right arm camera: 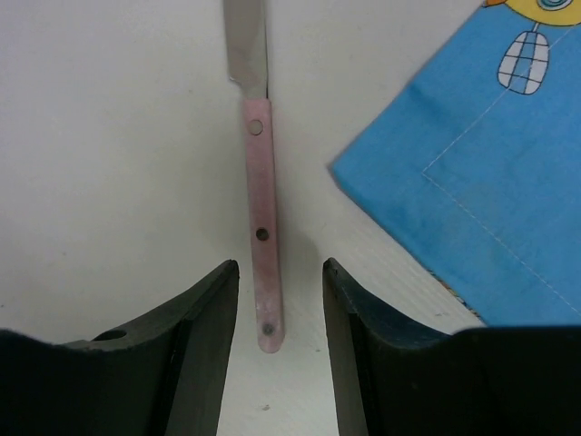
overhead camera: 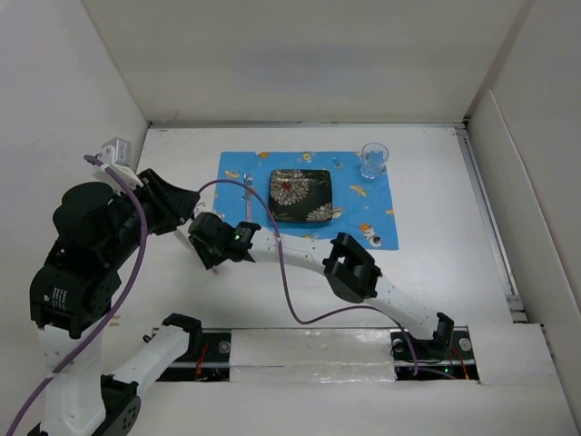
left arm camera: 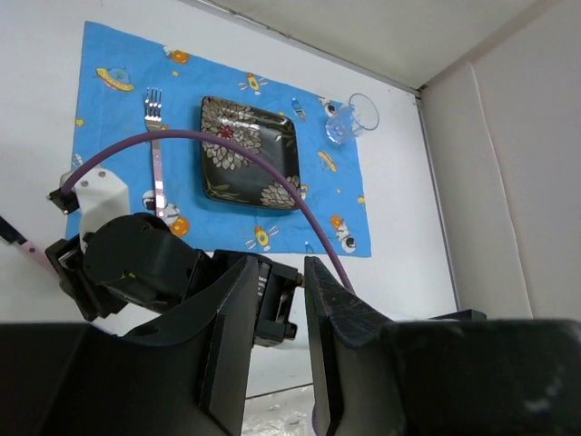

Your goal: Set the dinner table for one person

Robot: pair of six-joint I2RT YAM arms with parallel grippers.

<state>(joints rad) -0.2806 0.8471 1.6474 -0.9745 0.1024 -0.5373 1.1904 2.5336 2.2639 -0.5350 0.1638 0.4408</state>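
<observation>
A knife with a pink handle (right arm camera: 261, 227) lies on the white dinner table (overhead camera: 436, 263), just off the near left corner of the blue mat (overhead camera: 377, 204). My right gripper (right arm camera: 280, 268) is open and low over it, one finger on each side of the handle's end, not touching it. In the top view the right gripper (overhead camera: 201, 243) is reached far to the left. My left gripper (left arm camera: 281, 268) is open and empty, held high at the left (overhead camera: 189, 207). On the mat are a dark floral square plate (overhead camera: 301, 195), a fork (left arm camera: 156, 154) left of it and a glass (overhead camera: 373, 160).
Upright white panels (overhead camera: 82, 100) wall the table at the left, back and right. A purple cable (left arm camera: 272, 173) arcs from the right arm over the mat. The left arm's bulk (overhead camera: 86, 245) stands close beside the right gripper.
</observation>
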